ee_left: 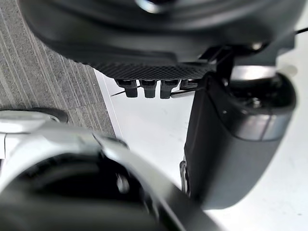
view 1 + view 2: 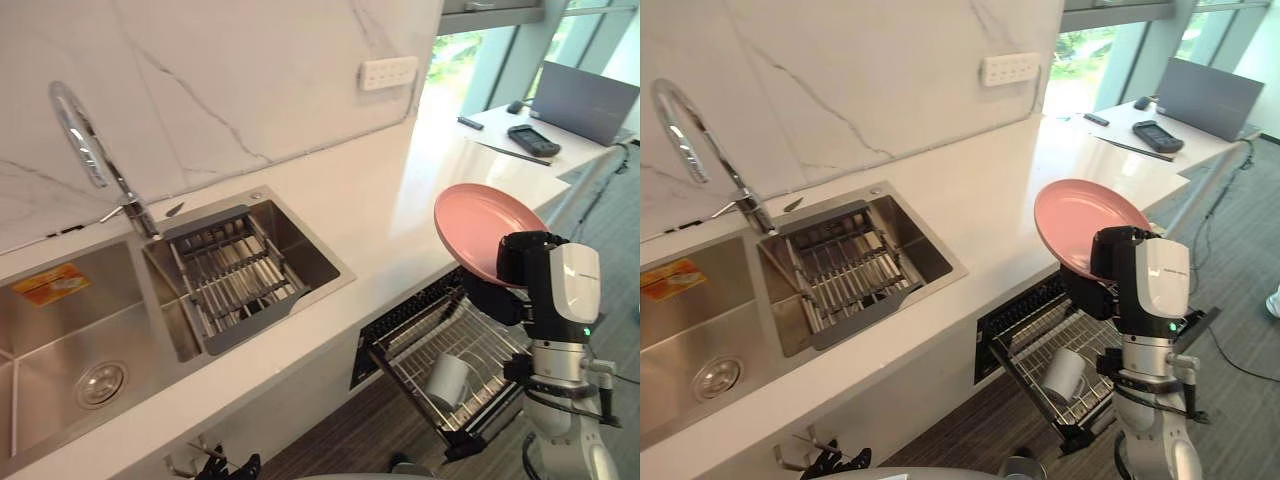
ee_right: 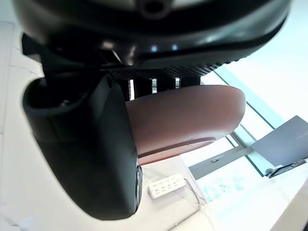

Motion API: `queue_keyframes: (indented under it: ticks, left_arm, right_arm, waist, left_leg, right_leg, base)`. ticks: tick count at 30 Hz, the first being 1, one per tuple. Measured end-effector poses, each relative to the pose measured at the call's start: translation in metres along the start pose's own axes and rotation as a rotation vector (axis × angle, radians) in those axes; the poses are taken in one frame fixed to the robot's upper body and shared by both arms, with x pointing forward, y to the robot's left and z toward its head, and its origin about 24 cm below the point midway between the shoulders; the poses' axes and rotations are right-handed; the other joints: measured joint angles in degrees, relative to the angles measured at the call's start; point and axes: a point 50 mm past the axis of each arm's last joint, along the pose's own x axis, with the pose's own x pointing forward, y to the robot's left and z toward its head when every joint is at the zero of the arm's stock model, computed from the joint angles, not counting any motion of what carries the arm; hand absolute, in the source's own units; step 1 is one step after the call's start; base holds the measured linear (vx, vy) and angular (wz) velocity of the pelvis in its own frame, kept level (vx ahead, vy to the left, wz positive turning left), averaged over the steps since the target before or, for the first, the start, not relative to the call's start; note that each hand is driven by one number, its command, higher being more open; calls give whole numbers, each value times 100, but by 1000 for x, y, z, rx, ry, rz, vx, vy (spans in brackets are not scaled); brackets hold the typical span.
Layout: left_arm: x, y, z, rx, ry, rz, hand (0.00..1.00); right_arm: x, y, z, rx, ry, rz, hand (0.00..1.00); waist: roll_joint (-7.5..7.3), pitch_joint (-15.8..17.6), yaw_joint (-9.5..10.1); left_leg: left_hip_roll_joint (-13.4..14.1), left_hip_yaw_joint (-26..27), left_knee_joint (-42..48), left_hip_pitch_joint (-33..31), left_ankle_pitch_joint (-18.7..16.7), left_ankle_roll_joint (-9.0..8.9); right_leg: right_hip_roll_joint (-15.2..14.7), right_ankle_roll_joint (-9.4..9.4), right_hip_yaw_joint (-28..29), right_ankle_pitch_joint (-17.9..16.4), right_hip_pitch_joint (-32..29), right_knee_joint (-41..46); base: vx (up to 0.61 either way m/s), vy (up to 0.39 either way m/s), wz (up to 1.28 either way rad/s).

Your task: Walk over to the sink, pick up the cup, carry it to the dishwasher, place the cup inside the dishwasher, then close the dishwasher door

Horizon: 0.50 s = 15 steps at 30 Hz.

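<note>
Cup [image 2: 449,379] is lying on its side in the wire rack [image 2: 492,348] that is sticking out from under the bench [image 2: 385,205], low at the right; it is sitting near the rack's front corner, untouched by either robot hand; dark holders are showing along the rack's back edge.

Right robot hand [image 2: 518,265] is hanging over that rack, raised on an upright forearm, and is gripping a pink plate [image 2: 478,224]; in the right wrist view the thumb is pressing one face of the plate and the fingers are curling over its rim onto the other; the plate is standing tilted, with its hollow side turned away from the wall and its upper part reaching above the bench edge.

Left robot hand [image 1: 226,144] is hanging low by the front of the bench below the sink [image 2: 305,248], with carpet and a white surface showing past it; it is open.

Sink is lying set into the bench at the left, with two steel basins; the nearer-right basin is holding a grey slatted drainer [image 2: 235,272]; the left basin is showing a round drain [image 2: 100,384] and an orange sticker [image 2: 50,283]; a curved tap [image 2: 88,145] is rising behind the divide between them.
</note>
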Motion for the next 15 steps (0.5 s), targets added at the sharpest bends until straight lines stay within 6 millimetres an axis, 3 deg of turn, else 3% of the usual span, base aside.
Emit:
queue_keyframes:
  ticks: [2,6,15]
  left_arm:
    - [-3,12,-1,25,10,23,100]
    - [-8,23,-3,47,16,50,100]
    - [-11,27,-6,108,35,47,100]
  right_arm:
    - [-3,6,-5,-3,45,19,0]
    - [-20,10,-20,-41,165,84,0]
    - [-69,20,-31,-23,340,207,0]
  waist:
    - [-21,13,-7]
    - [-6,22,-48]
    - [30,46,-134]
  left_leg:
    - [54,29,-25,95,-47,-111]
    - [80,-303,-189,179,-61,-134]
    - [70,-351,-182,199,-152,-97]
  right_leg:
    - [103,459,7,445,195,-433]
    - [389,404,1,862,621,-1322]
    - [396,405,15,862,623,-1324]
  base:
    - [19,-59,-27]
    - [16,-47,-18]
    - [-10,4,-1]
